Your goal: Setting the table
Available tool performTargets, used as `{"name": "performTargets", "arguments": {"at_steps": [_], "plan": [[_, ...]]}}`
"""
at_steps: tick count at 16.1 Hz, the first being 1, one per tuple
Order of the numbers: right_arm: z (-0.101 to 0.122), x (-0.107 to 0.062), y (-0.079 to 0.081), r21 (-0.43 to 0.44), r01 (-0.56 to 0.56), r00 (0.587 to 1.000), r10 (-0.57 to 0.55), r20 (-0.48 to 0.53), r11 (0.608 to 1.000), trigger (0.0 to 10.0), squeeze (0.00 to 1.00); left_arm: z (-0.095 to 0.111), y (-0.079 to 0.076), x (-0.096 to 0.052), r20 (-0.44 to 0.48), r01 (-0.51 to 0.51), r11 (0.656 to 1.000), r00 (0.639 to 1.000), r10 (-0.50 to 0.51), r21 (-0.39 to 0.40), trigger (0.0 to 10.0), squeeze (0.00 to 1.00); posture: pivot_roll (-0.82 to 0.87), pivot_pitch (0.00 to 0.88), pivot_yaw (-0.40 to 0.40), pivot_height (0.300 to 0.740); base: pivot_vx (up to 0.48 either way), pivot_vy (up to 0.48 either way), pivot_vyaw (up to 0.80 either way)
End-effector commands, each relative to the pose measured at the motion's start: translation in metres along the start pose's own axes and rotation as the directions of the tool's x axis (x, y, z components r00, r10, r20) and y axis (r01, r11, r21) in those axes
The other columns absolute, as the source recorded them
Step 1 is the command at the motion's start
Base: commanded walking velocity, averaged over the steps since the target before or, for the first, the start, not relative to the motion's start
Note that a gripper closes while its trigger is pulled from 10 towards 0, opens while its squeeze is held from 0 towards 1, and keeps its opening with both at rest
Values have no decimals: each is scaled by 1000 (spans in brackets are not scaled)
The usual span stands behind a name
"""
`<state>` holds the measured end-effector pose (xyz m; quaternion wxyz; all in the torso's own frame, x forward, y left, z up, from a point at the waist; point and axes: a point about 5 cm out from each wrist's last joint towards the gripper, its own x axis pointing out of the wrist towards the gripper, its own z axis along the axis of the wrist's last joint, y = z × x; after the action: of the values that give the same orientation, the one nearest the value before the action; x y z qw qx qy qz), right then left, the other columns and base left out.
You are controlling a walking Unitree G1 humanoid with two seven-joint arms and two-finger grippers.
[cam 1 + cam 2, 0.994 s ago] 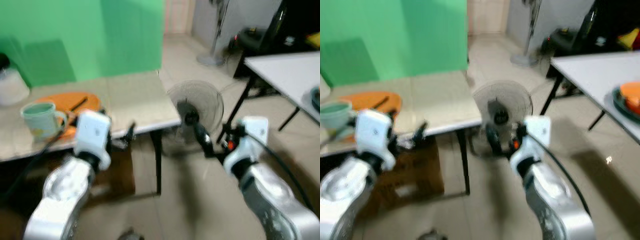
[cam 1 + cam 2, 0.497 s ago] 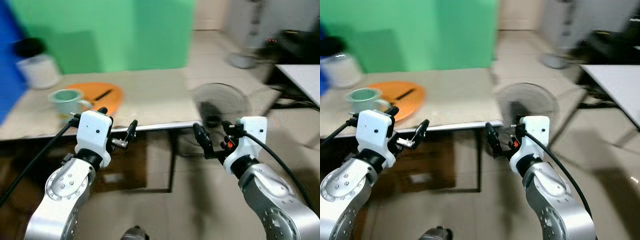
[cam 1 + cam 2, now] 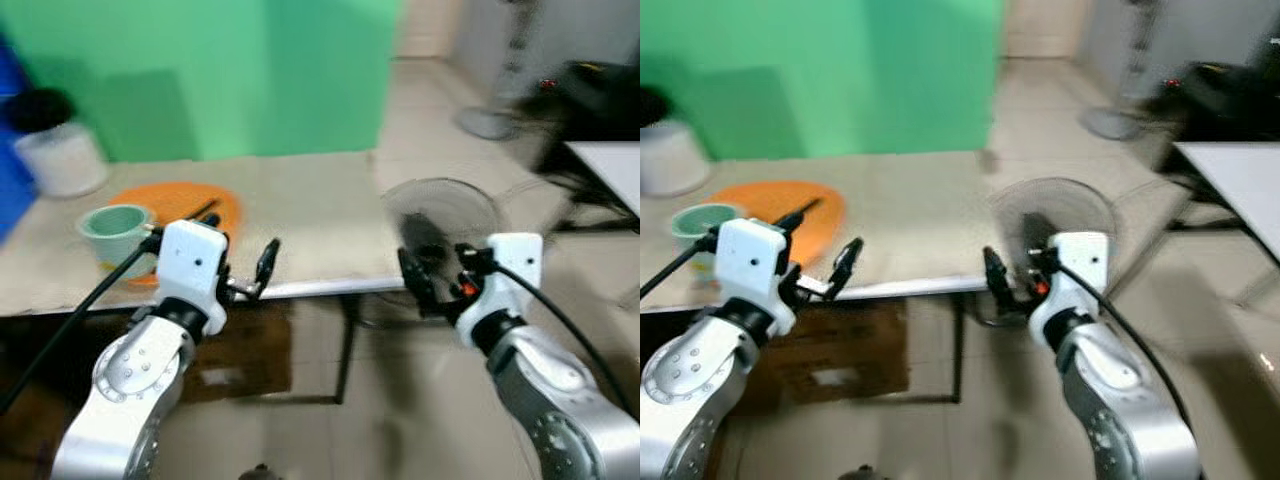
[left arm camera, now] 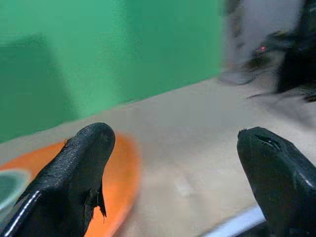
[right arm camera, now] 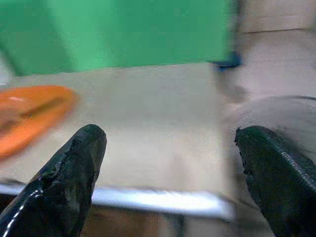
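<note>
An orange plate (image 3: 170, 205) lies on the beige table (image 3: 310, 215) with a thin black utensil (image 3: 203, 209) across it. A pale green mug (image 3: 113, 230) stands at the plate's left edge. My left gripper (image 4: 173, 140) is open and holds nothing. It hovers at the table's front edge, just in front of the plate, and one finger (image 3: 266, 268) reaches over the edge. My right gripper (image 3: 440, 285) is open too, held off the table's right corner above the floor. The pictures are blurred.
A white jar with a black lid (image 3: 55, 150) stands at the table's back left. A floor fan (image 3: 440, 215) sits just past the table's right end. A white table (image 3: 610, 165) is at far right, and a brown box (image 3: 235, 350) is under the beige table.
The camera has swung left and then settled, so the plate and mug now sit nearer the middle. Both grippers stay open in front of me.
</note>
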<state>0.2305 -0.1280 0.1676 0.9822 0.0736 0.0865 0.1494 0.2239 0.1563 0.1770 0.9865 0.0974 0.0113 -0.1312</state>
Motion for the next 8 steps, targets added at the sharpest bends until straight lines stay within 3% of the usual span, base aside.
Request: {"name": "performTargets", "arguments": {"at_steps": [1, 6, 8], "plan": [[0, -3, -4, 1, 9, 1000, -9, 8, 1000, 10000, 1000, 4, -3, 1, 17, 14, 1000, 1000, -14, 5, 10000, 0, 171, 0, -11, 740, 337, 0, 0], [2, -1, -2, -2, -22, 1000, 22, 13, 1000, 10000, 1000, 5, -3, 1, 21, 26, 1000, 999, -26, 8, 10000, 0, 171, 0, -8, 740, 336, 0, 0], [2, 0, 0, -11, -42, 999, 42, 11, 999, 10000, 1000, 9, -2, 0, 35, 25, 999, 999, -26, 21, 10000, 0, 181, 0, -11, 740, 337, 0, 800]]}}
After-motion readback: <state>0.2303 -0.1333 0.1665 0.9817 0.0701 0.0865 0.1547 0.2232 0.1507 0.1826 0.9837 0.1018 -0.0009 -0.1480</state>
